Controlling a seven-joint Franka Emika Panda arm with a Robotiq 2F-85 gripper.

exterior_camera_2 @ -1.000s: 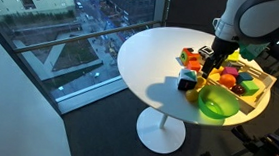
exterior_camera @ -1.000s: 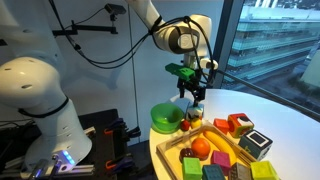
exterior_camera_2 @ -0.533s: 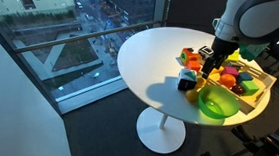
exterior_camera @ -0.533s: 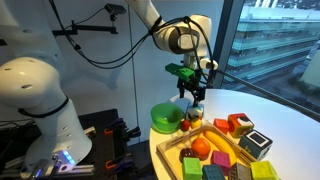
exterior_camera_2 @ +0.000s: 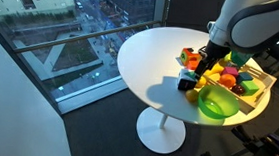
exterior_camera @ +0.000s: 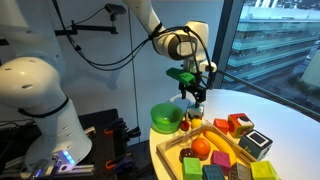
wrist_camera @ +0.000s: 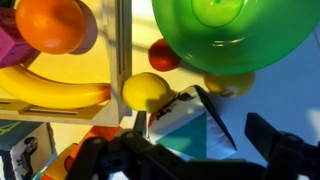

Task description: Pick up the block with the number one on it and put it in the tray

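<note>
Green bowl (exterior_camera: 165, 117), banana (wrist_camera: 55, 93), orange (wrist_camera: 50, 24), white table (exterior_camera_2: 151, 59)

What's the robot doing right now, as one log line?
hand: open, holding nothing | where: over white round table, near round green bowl and light wooden tray

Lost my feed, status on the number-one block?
Gripper open, empty. Small pale cube beneath it, outside light wooden tray. Green bowl close beside.
</note>
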